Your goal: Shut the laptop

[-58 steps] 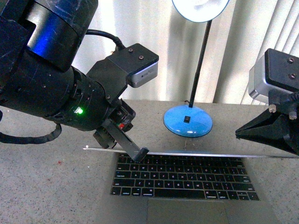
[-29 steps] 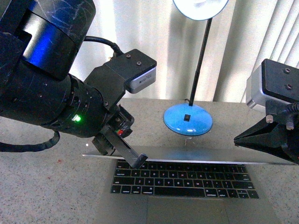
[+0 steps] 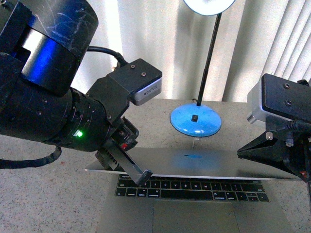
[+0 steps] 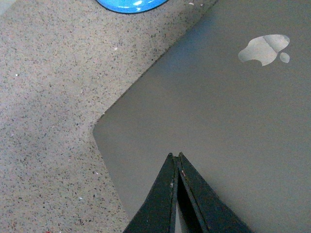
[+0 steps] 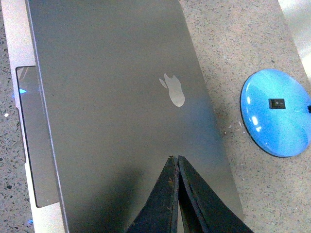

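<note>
While its lid (image 3: 204, 164) leans partway down over the black keyboard (image 3: 189, 190), the slim grey-silver aluminium laptop (image 3: 194, 213) lies at the near middle of the speckled grey stone tabletop (image 3: 43, 194). Its long axis runs left to right across the robot's front, hinge on the far side and open mouth facing the robot. The lid's free edge hangs over the top rows of keys, and its outer face, with the pale apple logo (image 4: 265, 48), tilts up and away. The black left gripper (image 3: 142, 175) rests its tip on that outer face near the lid's left end. Its wrist view shows both fingers pressed together with nothing between them, close to the rounded corner (image 4: 99, 130). The black right gripper (image 3: 241, 153) touches the outer face towards the right end, its fingers likewise closed on nothing. Past the lid's edge, the right wrist view shows the trackpad (image 5: 29, 141) and a silver palm rest. Bare tabletop lies open to the left of the laptop. On the far side, the round glossy blue lamp base (image 3: 195, 121) sits near the hinge, a strip of table between them, and its thin black stem (image 3: 208, 58) rises before pale curtains (image 3: 146, 34).
</note>
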Available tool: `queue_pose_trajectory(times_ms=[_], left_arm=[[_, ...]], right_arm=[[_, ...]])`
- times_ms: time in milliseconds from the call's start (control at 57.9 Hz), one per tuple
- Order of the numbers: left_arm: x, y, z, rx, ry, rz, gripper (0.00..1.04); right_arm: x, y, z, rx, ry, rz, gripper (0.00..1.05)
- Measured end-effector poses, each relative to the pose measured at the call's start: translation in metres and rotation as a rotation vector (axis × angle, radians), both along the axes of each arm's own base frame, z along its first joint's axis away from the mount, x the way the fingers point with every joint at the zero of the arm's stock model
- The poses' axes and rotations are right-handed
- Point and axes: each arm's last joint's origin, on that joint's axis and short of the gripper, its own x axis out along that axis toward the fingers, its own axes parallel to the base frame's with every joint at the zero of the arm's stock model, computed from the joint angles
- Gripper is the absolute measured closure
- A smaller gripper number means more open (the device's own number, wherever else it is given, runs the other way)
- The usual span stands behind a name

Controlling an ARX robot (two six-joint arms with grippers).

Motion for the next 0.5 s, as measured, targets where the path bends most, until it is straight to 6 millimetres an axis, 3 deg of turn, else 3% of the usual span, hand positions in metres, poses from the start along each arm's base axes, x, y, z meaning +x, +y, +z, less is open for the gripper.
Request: queue_pose_trajectory(times_ms=[501], left_arm=[[-0.002,0.000,-0.012,-0.010,0.030,0.005,1.01]], right_arm=[[-0.003,0.006,-0.015,-0.001,0.025,0.017,1.02]])
